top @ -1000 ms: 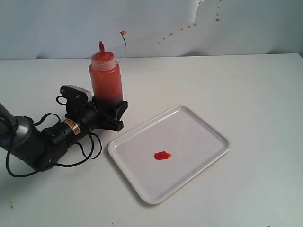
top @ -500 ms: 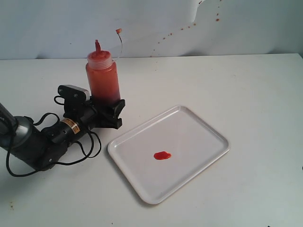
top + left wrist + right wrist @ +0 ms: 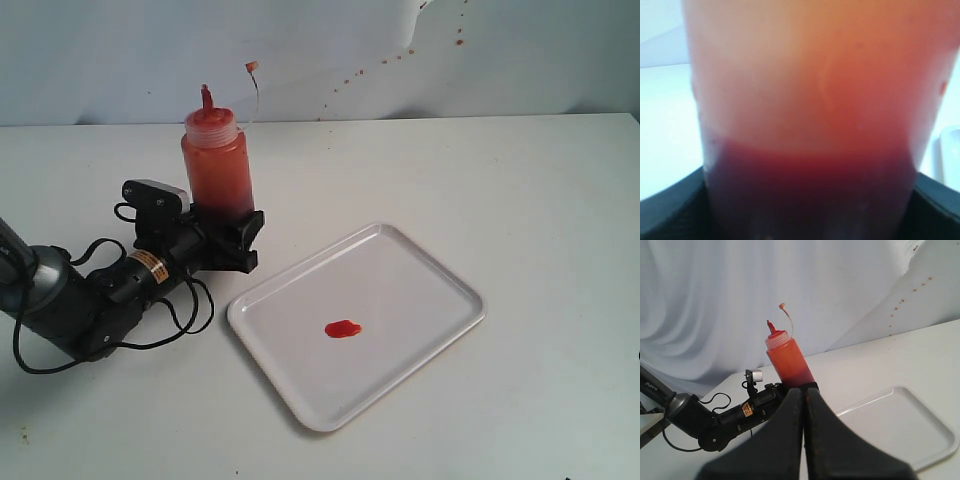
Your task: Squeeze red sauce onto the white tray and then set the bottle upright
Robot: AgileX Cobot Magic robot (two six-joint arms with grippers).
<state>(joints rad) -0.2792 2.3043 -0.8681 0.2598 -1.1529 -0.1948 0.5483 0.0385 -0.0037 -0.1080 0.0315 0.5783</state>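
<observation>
The bottle (image 3: pixel 216 160) stands upright on the table at left, its red nozzle up and the tethered tip cap (image 3: pixel 250 66) sticking up beside it. My left gripper (image 3: pixel 226 228) is shut on the bottle's lower part. In the left wrist view the bottle (image 3: pixel 810 115) fills the frame, with black fingers (image 3: pixel 665 215) at its sides. The white tray (image 3: pixel 420 270) lies to the right with a small blob of red sauce (image 3: pixel 343 328) near its middle. My right gripper (image 3: pixel 804 392) is shut and holds nothing, well apart from the bottle (image 3: pixel 787 360) and the tray (image 3: pixel 900 425).
The left arm (image 3: pixel 70 295) and its cables lie low on the table at the left. Small red specks (image 3: pixel 459 41) dot the white backdrop. The right arm is out of the exterior view.
The bottle and left gripper shifted slightly left and back between one second and half a second ago. Since then nothing has moved.
</observation>
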